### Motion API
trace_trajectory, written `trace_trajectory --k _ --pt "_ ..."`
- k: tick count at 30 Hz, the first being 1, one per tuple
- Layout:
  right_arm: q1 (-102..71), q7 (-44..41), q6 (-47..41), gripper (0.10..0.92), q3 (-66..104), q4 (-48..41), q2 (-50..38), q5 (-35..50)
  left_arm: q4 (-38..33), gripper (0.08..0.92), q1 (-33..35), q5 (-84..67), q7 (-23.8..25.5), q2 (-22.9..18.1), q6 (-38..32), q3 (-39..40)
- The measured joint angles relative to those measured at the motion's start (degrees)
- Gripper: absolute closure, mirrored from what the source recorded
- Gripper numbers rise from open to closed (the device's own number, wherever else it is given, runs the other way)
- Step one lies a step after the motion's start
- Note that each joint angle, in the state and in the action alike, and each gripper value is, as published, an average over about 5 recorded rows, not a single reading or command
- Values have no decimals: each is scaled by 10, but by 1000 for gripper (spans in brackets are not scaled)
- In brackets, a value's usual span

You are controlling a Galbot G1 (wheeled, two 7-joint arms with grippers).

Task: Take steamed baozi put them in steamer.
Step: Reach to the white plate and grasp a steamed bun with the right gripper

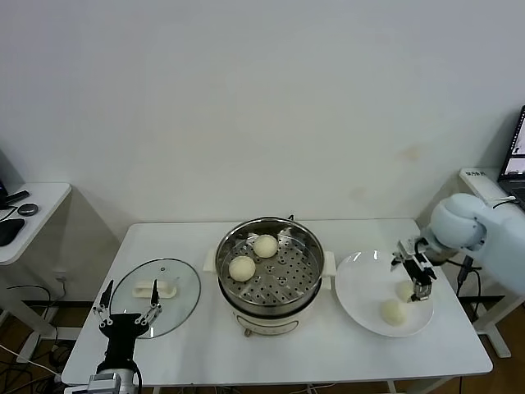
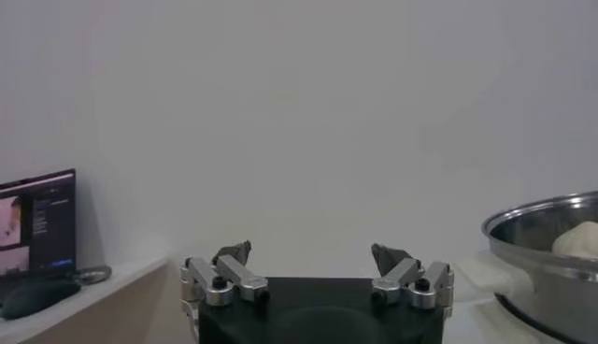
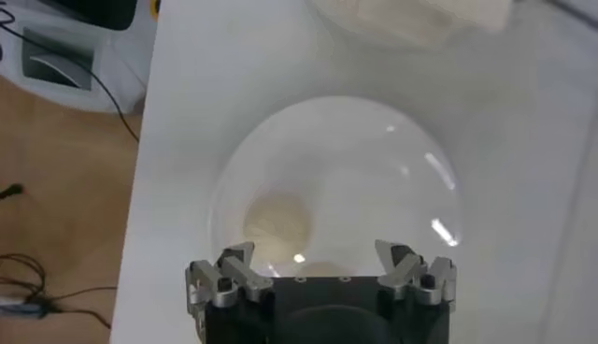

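Hovering right hand above baozi

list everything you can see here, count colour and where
steamed baozi: four, cream-white; two on the tray in the steamer, two on the plate
steamer: one, shiny steel with cream-white base; middle of the table
plate: one, white; on the table, right of the steamer
glass lid: one, clear with white handle; flat on the table, left of the steamer
table: one, white; in front of the robot
side desks: two, white; far left and far right
mouse: one, dark; on the left desk
laptop: one, screen lit; right edge
left tool: open, empty, by the lid's near edge
right tool: open, above the plate's baozi
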Motion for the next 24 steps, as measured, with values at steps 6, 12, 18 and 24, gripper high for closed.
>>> trace_trajectory --k 6,12,18,24 --pt "-58 11 1 203 38 -22 5 -18 0 177 2 3 0 -2 1 0" --pt "-106 27 3 203 73 -43 16 -31 0 177 3 4 0 -1 2 -1" --pt "-138 42 3 203 95 -64 32 -38 0 177 3 6 -1 -2 2 -2" --pt "-153 49 -1 209 105 -80 51 -45 2 177 4 6 -1 -2 1 -5"
